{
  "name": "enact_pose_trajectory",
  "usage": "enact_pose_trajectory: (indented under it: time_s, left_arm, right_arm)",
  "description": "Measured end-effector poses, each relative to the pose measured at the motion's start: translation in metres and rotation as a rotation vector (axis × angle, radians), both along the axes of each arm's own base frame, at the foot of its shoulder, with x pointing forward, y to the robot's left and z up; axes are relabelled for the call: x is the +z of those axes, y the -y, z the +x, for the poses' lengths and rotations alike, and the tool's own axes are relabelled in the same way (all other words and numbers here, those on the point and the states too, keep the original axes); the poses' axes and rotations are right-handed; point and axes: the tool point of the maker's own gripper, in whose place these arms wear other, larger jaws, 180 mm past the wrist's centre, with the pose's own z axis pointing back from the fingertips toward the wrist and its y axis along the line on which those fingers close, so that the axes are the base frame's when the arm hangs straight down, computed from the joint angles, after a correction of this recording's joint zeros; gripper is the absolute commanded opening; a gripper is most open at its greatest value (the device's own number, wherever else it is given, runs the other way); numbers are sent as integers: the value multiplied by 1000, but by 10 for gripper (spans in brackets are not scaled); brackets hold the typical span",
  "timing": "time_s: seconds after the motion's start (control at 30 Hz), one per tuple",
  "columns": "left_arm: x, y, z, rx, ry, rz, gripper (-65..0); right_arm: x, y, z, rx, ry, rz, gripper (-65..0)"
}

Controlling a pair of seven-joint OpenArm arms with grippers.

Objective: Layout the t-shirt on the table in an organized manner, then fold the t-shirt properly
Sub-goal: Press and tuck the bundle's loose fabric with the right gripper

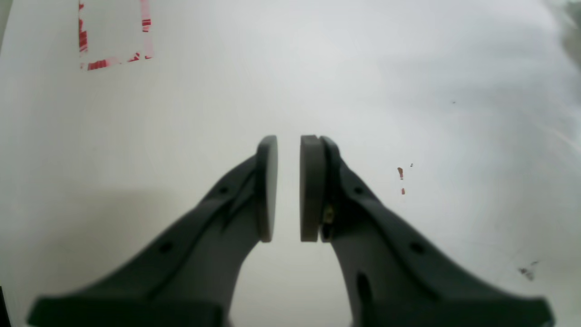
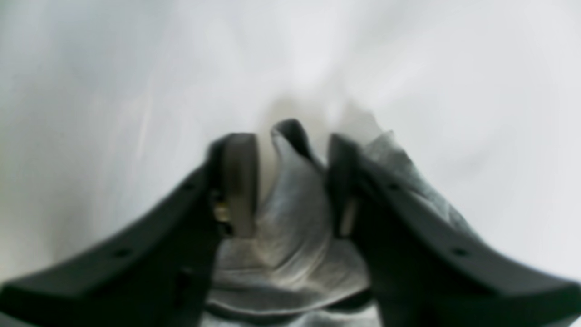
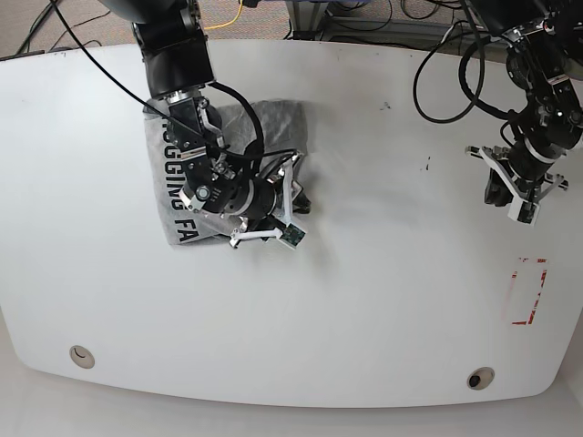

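Note:
The heather-grey t-shirt (image 3: 273, 123) lies bunched at the back left of the white table (image 3: 364, 300), with dark lettering showing along its left side. My right gripper (image 3: 290, 198) is down at the shirt's right edge. In the right wrist view a raised fold of the t-shirt (image 2: 290, 218) fills the gap of the right gripper (image 2: 290, 141), touching both fingers. My left gripper (image 3: 510, 202) hovers over bare table far to the right. In the left wrist view the left gripper (image 1: 289, 145) has a narrow gap between its pads and nothing in it.
A red dashed rectangle (image 3: 528, 291) is marked near the table's right edge and also shows in the left wrist view (image 1: 113, 36). Two round grommet holes (image 3: 82, 356) (image 3: 480, 378) sit near the front edge. Cables trail behind the table at the back.

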Motion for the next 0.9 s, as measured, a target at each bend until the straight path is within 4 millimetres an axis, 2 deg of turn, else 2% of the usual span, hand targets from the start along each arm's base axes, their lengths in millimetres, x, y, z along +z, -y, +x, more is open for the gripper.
enact_pose_trajectory:
  time_s: [0.17, 0.4, 0.9]
  left_arm:
    - [-3, 14, 2, -39, -5, -11, -569]
    - [-3, 13, 2, -39, -8, -4, -569]
    - [-8, 38, 5, -116, -23, -11, -569]
  right_arm:
    - [2, 3, 3, -21, 0, 13, -596]
    - [8, 26, 17, -96, 16, 17, -599]
    - [41, 33, 40, -94, 120, 11, -598]
